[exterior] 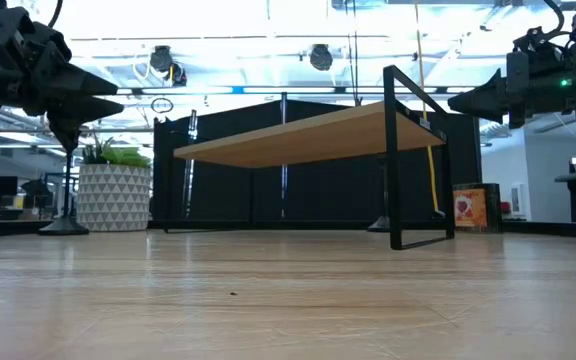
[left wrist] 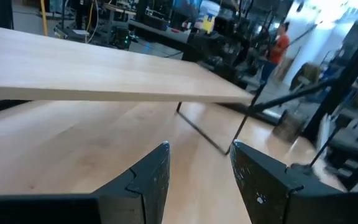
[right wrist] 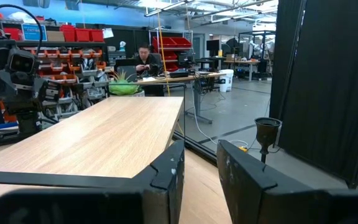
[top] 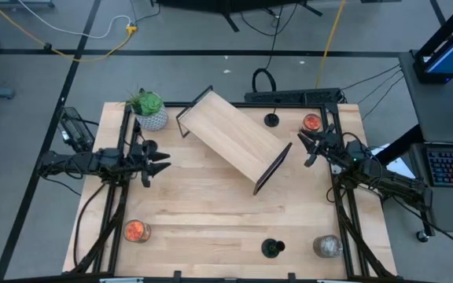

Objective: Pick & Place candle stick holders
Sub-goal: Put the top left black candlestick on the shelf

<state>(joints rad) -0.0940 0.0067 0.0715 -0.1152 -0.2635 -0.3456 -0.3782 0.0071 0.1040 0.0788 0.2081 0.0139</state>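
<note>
Overhead camera looks straight down; low camera looks level across the tabletop; each wrist camera peers past its claw. All share the wooden shelf (top: 234, 137).

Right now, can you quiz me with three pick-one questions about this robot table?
1. Where is the plant on the table?
A. back corner, by the left arm
B. front corner, by the right arm
C. front middle

2. How many orange jars are there?
A. one
B. two
C. five

3. What is the left gripper doing?
A. squeezing a jar
B. open and empty
C. pinching the plant

Answers:
1 A: the plant stands at the back corner of the table, beside the left arm.
2 B: one orange jar is at the back and another is at the front.
3 B: the left gripper shows only bare table between its fingers.
</note>
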